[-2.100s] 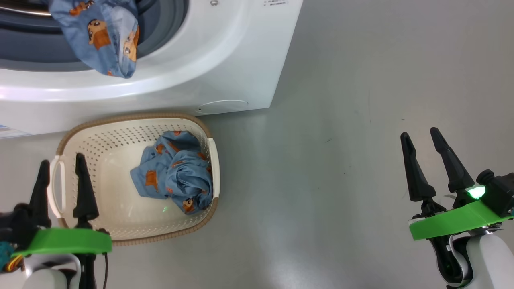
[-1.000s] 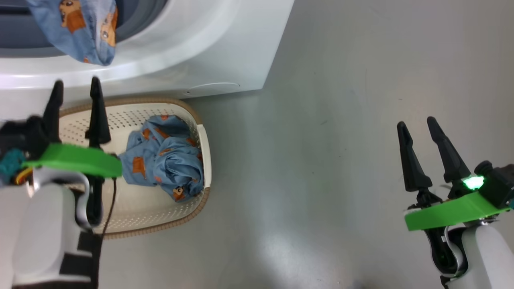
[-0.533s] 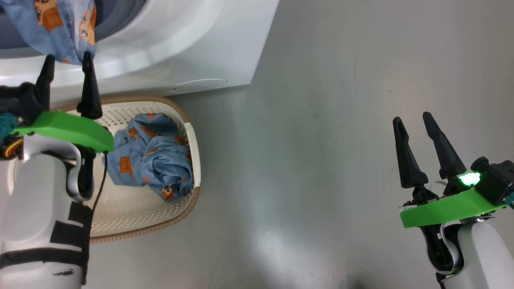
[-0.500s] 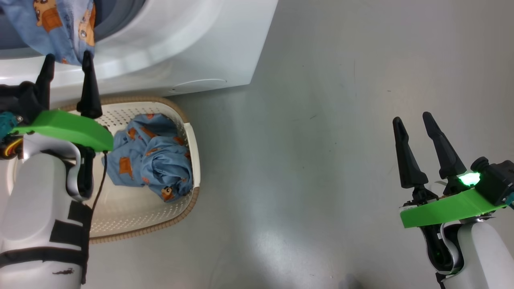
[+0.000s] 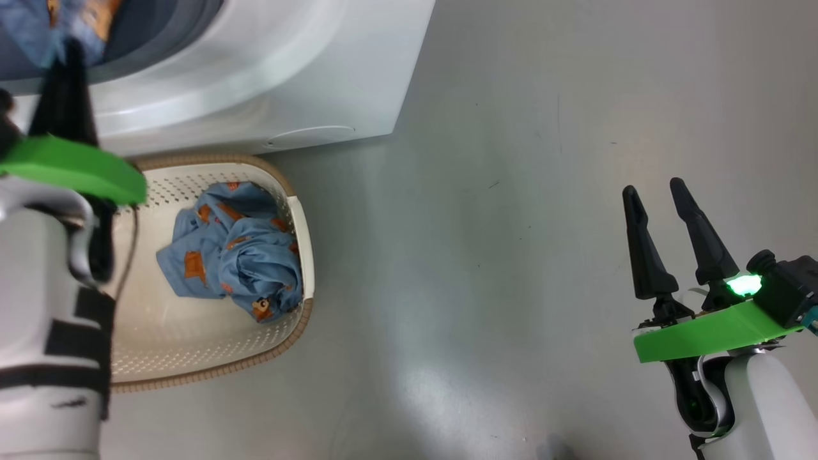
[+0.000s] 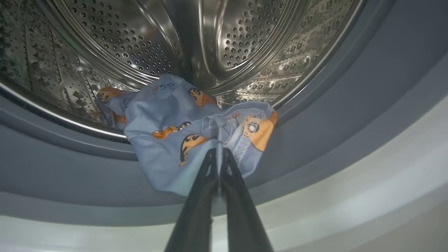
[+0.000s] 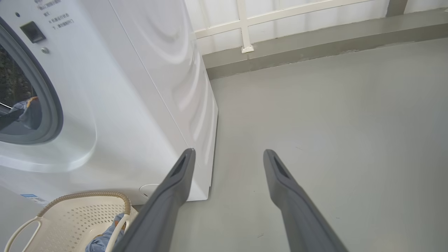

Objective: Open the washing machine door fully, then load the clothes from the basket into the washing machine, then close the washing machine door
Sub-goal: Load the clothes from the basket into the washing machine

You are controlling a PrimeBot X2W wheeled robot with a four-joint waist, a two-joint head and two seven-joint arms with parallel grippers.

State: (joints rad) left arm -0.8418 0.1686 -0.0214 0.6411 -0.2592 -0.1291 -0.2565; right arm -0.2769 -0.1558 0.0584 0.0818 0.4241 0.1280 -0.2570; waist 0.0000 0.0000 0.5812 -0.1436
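At the lip of the drum [image 6: 224,42], centre of left wrist view, my left end effector [image 6: 218,157] is closed on the hanging garment [image 6: 168,129], probably to feed it inside; right end effector [image 5: 653,188] stands open, empty.

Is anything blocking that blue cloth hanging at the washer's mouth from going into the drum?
Nothing visible does. The left gripper is shut on the blue garment, which drapes over the grey gasket. Right behind it the steel drum stands open, its mouth unobstructed.
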